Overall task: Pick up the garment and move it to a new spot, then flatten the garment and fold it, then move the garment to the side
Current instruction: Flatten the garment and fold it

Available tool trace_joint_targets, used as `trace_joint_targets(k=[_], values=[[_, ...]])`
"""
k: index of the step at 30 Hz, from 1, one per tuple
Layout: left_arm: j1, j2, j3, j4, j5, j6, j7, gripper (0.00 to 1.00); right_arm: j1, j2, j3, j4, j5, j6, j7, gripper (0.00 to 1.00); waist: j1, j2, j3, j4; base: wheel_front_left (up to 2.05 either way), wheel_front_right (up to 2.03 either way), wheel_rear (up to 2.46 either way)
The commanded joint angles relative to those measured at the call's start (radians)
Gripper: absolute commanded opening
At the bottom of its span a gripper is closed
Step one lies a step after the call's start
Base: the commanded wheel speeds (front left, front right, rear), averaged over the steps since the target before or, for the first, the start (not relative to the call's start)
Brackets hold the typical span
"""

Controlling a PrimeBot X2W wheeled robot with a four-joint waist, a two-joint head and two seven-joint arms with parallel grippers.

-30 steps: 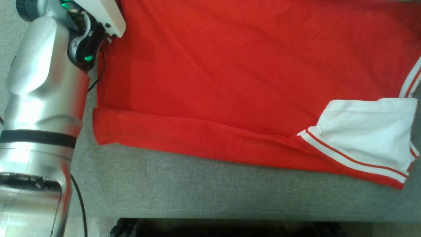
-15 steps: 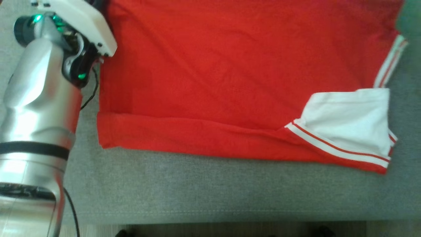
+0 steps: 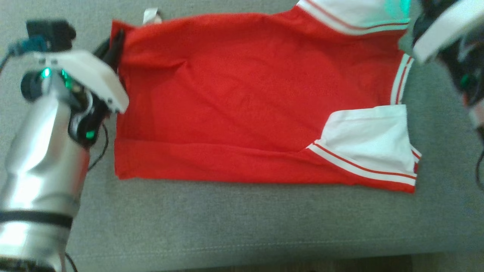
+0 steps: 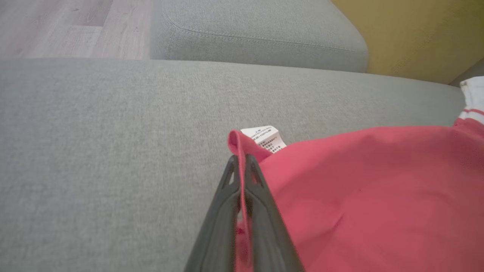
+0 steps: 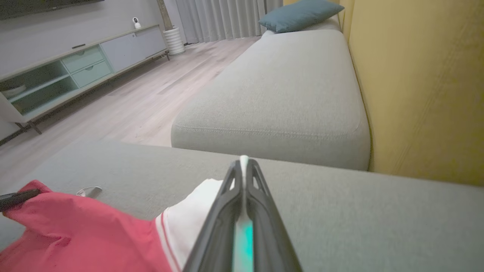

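Garment (image 4: 359,189) edge hidden inside closed left tool (image 4: 241,158)

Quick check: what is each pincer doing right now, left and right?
Left pincer: closed on a red corner of the shirt, by its label.
Right pincer: closed on the shirt's white sleeve.

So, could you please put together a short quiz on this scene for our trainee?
1. True or false: the left tool is shut on a red edge of the garment.
2. The right tool pinches: A white fabric, B red fabric, C the label?
3. What does the garment lie on?
Key: 1 true; 2 A; 3 a grey sofa cushion.
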Motion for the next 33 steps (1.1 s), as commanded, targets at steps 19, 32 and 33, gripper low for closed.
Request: trace_joint_targets(k=[19,32,33], values=[[0.492,0.120,0.139,-0.463,-0.085,0.111,-0.131,0.00,0.721,0.045,-0.199,-0.311,0.096,0.004,-0.117,0.00,0.0000,-0.0001,-0.085,-0.053,0.00,0.00,0.00],[0.615,0.083,0.137,-0.463,-0.090,0.152,-0.193,1.00,0.935,0.166,-0.357,-0.403,-0.086,0.004,-0.060,1.00,0.0000,-0.0001,-0.111,-0.054,0.00,0.00,0.00],[0.625,0.081,0.137,-0.464,-0.080,0.164,-0.208,1.00,0.945,0.176,-0.375,-0.411,-0.121,0.004,-0.063,1.00,0.0000,-0.0001,-0.114,-0.054,0.00,0.00,0.00]])
